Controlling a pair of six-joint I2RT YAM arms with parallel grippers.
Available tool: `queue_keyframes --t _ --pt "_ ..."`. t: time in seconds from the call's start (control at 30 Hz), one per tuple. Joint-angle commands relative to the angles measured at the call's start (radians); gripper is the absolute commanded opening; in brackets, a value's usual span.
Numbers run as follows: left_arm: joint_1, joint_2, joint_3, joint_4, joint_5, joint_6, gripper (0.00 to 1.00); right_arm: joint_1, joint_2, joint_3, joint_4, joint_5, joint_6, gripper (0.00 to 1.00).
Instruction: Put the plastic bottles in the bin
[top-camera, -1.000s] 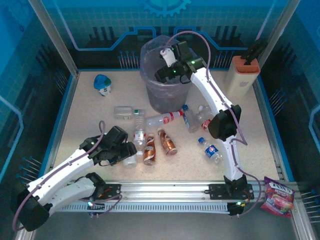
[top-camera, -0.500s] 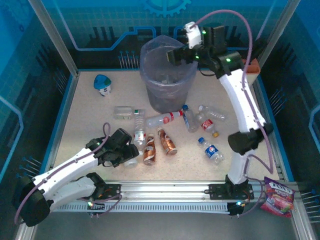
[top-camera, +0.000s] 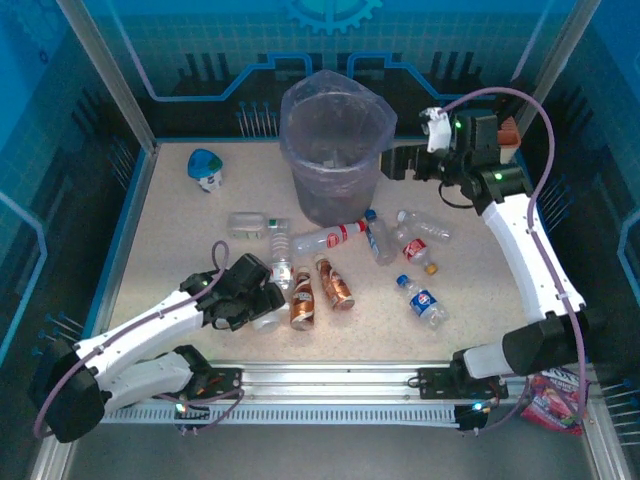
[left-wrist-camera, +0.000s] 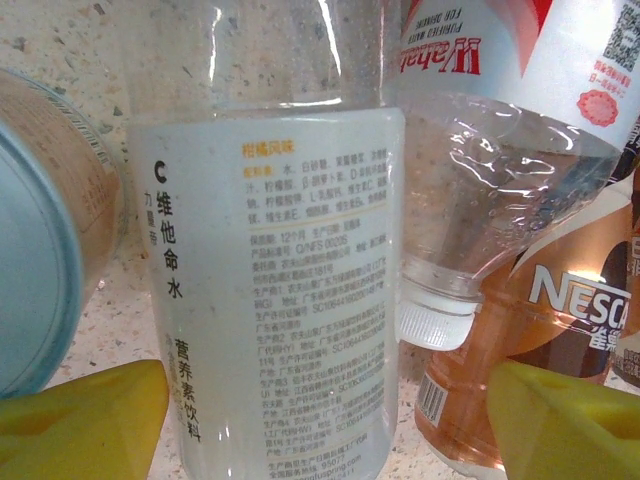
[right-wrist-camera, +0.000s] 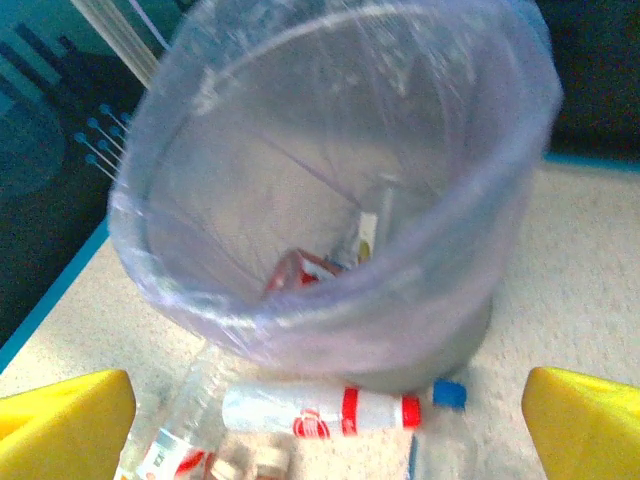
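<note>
The bin (top-camera: 335, 140) stands at the back, and a red-labelled bottle (right-wrist-camera: 300, 270) lies inside it (right-wrist-camera: 330, 200). Several plastic bottles lie on the table in front: clear ones (top-camera: 255, 225) (top-camera: 330, 237) (top-camera: 422, 303) and copper-brown ones (top-camera: 300, 298) (top-camera: 337, 283). My left gripper (top-camera: 266, 302) is low among them, open. A clear bottle with a white printed label (left-wrist-camera: 270, 300) lies between its yellow fingertips (left-wrist-camera: 80, 415), nearer the left one. A red-labelled bottle (left-wrist-camera: 500, 120) and a copper-brown one (left-wrist-camera: 540, 330) lie just right of it. My right gripper (top-camera: 402, 165) hangs open and empty right of the bin.
A round tin (left-wrist-camera: 40, 250) lies left of the labelled bottle. A small white object with a blue top (top-camera: 206, 168) sits at the back left. A beige block with an orange top (top-camera: 508, 135) stands behind my right arm. A snack bag (top-camera: 550, 400) lies past the front right rail.
My right arm swung from over the bin to its right side and higher, still open. My left gripper edged forward among the bottles and its jaws widened.
</note>
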Motion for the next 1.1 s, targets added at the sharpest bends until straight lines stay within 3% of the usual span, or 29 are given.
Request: queue_keyframes --t 0.0,0.4,0.67,0.87,1.07 --pt "-0.003 0.051 -0.049 -0.033 0.003 0.014 0.84 -0.038 -0.078 -0.062 0.052 -0.052 0.048 1.0" --pt "-0.038 0.11 0.107 -0.279 -0.076 0.012 0.85 -0.089 -0.106 -0.121 0.065 -0.075 0.071 0.99" --pt "-0.044 0.18 0.077 -0.126 -0.067 -0.005 0.81 -0.121 -0.095 -0.133 0.071 -0.098 0.067 0.99" --pt "-0.049 0.216 0.046 -0.053 -0.06 -0.025 0.72 -0.141 -0.098 -0.159 0.09 -0.111 0.072 0.99" --pt "-0.06 0.233 0.083 -0.071 -0.065 -0.024 0.65 -0.146 -0.096 -0.169 0.1 -0.126 0.084 0.99"
